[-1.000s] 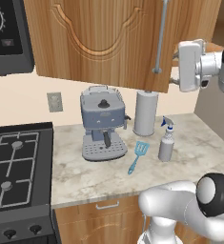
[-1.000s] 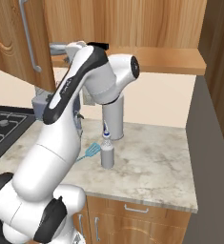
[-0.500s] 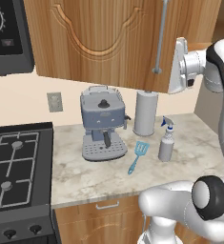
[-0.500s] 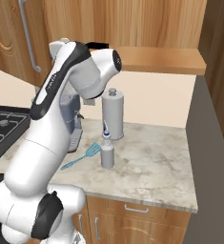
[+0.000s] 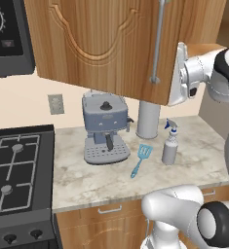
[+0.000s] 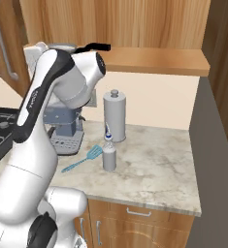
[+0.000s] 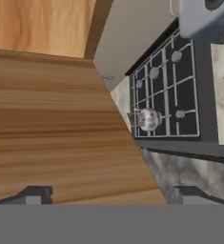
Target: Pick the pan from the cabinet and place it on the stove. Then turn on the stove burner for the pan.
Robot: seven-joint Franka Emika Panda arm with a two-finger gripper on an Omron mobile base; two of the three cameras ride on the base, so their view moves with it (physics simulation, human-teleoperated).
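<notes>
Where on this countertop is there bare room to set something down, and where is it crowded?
Free: the marble countertop right of the spray bottle, out to its end, and the front strip before the coffee machine. The stove grates carry nothing visible. Crowded: the back middle, where coffee machine, blue spatula, grey canister and spray bottle cluster.

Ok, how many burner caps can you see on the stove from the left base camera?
2: one burner cap toward the back, another nearer the front of the stove. The frame crops the stove's left side, so more may be hidden.

A home kitchen: gas stove (image 5: 16,170), coffee machine (image 5: 105,129), marble counter (image 5: 199,155), wooden wall cabinet (image 5: 106,44).
</notes>
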